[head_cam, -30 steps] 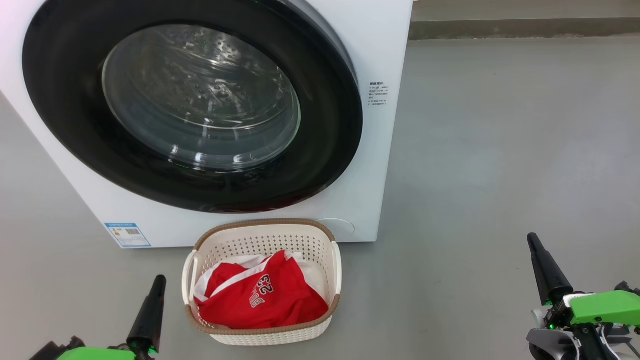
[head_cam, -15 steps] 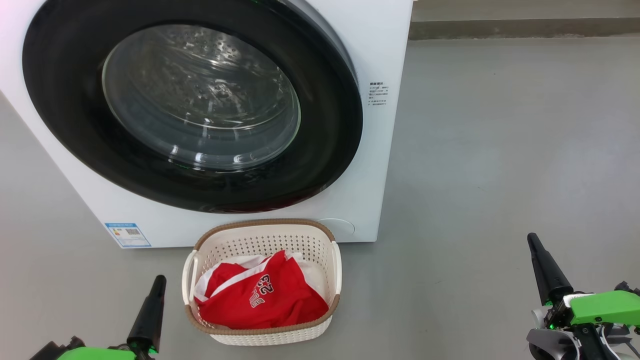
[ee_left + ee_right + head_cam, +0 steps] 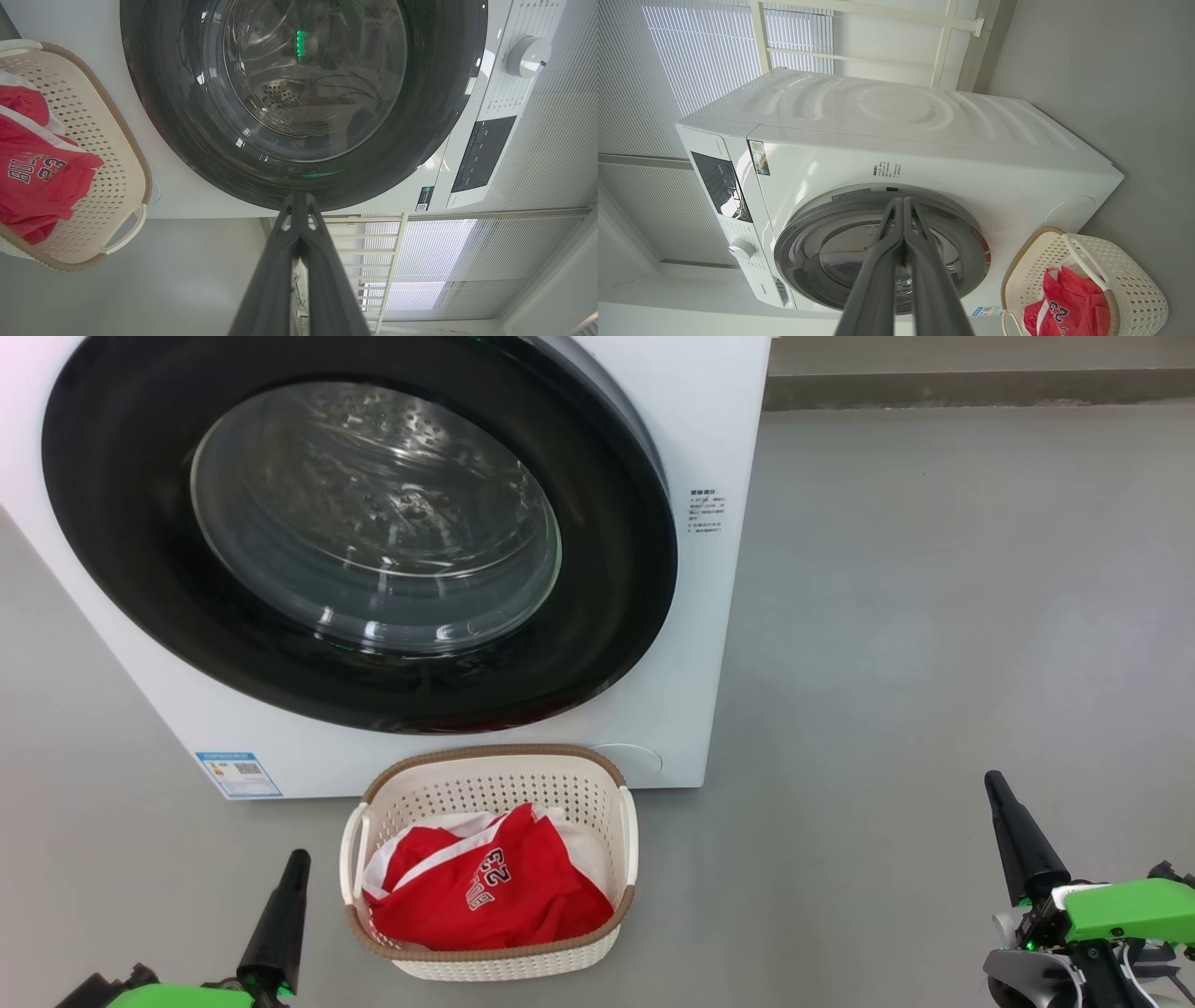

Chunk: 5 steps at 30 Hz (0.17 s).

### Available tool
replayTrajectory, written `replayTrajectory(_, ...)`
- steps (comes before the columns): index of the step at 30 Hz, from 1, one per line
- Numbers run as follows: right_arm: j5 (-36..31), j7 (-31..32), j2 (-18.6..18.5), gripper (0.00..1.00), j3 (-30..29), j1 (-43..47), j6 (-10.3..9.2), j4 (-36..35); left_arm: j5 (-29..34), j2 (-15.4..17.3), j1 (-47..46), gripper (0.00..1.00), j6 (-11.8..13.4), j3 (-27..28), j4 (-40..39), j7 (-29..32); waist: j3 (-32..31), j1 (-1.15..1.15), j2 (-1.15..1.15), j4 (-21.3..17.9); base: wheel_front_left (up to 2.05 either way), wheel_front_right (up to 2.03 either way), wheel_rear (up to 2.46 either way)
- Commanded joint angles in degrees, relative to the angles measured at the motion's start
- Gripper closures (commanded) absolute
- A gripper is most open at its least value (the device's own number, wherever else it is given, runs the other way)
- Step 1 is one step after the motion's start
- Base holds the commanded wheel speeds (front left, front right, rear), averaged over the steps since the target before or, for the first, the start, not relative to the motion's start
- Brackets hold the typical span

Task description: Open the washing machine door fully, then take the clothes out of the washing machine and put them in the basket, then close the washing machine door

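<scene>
Grey floor (image 3: 934, 616), washing machine (image 3: 719, 429) closed, clothes (image 3: 485, 896) in the basket (image 3: 490, 753).
The washing machine door (image 3: 616, 616) sits closed against the front; the basket stands at its 6 o'clock, red clothes bunched inside. At the basket's 8 o'clock hovers the left gripper (image 3: 299, 855), the right gripper (image 3: 991, 778) at its 3 o'clock, well apart; both pairs of jaws pressed together, holding nothing.
</scene>
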Motion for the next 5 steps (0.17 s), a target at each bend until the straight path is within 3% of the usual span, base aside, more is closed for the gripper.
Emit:
replayTrajectory(1, 0.16, 0.34, -0.89, 1.00, 1.52, -2.45, -0.03, -1.72, -0.40, 0.61, -2.39, 1.00, -0.40, 2.05, -1.18, 0.19, 0.00, 0.00, 0.00, 0.00, 0.00, 0.00, 0.00)
replayTrajectory(5, 0.16, 0.34, -0.89, 1.00, 1.52, -2.44, -0.03, -1.72, -0.40, 0.61, -2.39, 1.00, -0.40, 2.05, -1.18, 0.19, 0.00, 0.00, 0.00, 0.00, 0.00, 0.00, 0.00)
